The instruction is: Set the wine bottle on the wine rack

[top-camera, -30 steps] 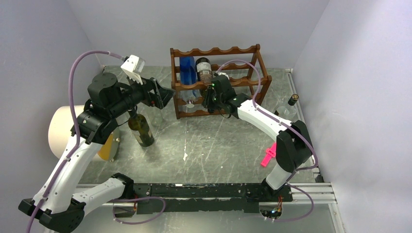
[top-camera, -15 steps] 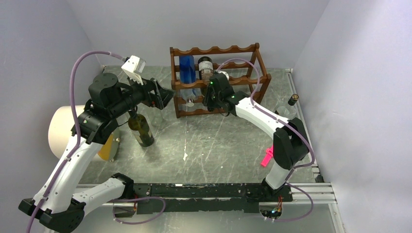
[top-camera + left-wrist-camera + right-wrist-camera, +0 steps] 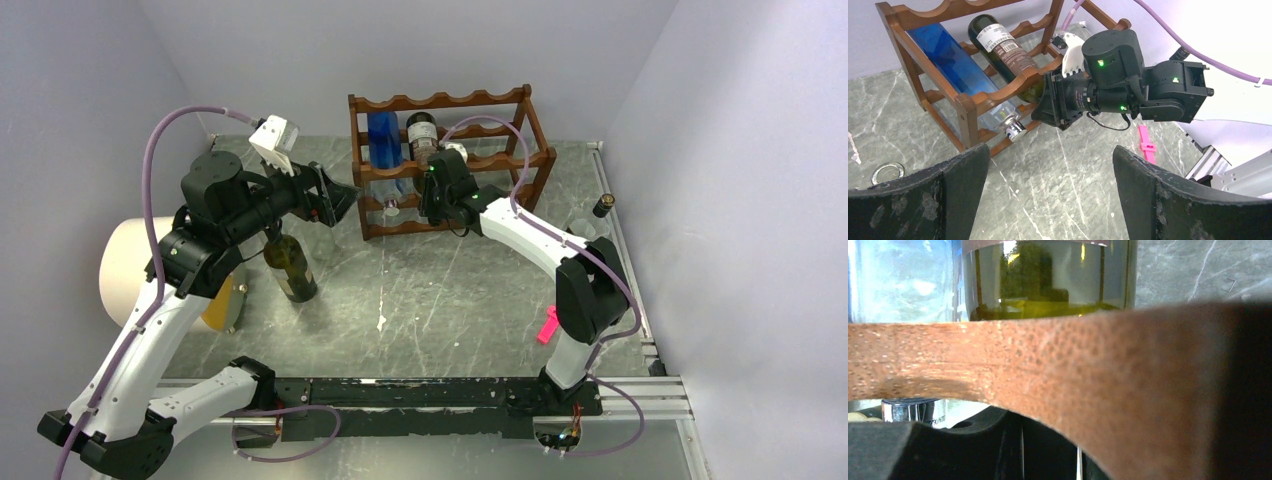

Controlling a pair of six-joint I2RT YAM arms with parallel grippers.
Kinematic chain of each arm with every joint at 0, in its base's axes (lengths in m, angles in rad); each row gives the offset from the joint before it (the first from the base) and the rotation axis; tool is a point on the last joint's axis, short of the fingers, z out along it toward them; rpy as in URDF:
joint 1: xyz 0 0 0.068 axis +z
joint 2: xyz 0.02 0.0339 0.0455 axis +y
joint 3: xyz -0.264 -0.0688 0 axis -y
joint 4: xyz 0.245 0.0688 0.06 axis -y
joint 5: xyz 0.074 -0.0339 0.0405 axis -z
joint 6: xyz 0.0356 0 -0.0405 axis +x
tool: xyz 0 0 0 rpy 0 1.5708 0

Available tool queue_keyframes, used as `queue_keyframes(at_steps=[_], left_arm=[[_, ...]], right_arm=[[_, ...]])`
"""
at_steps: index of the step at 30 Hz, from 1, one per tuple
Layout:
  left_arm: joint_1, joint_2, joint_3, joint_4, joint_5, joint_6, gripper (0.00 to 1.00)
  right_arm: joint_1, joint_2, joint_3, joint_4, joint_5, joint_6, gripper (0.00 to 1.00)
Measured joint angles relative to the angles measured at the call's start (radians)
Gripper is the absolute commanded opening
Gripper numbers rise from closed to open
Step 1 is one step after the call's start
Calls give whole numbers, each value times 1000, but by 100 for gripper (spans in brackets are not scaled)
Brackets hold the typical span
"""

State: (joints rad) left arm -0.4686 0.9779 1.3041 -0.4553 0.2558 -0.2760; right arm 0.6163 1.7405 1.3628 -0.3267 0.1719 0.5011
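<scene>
Marbled tabletop [image 3: 450, 290]: in the wine rack [image 3: 968, 102], the wine bottle [image 3: 1003, 50] points neck-first into the clamped right gripper [image 3: 1050, 107]; left gripper [image 3: 1050, 155] gapes empty.

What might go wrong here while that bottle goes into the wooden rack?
1. The wine bottle seems to lie sloped in the wine rack, its neck end at the front rail, where the right gripper is shut. If released before it settles, it might slide forward.
2. The blue bottle lies right beside it, so a sideways nudge may knock it.
3. A green bottle stands under the left arm, and a low swing might tip it.
</scene>
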Motion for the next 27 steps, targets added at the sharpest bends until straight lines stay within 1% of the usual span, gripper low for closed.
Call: queue_keyframes(at_steps=[9,12,15,23,27], left_arm=[[0,-4,0,-3,0,0,96],[0,-8,0,-5,0,0,96],[0,-10,-1,-6,0,0,96],[0,-11,-5,-6,0,0,96],[0,-11,-5,-6,0,0,96]], right_arm=[[0,8,-4,16,26,-21,41],[0,8,-10,48,40,-27,46],[0,8,-10,75,54,-31,48],[1,7,-17,98,70,-42,47],[0,-1,-34,128,87,-49,56]])
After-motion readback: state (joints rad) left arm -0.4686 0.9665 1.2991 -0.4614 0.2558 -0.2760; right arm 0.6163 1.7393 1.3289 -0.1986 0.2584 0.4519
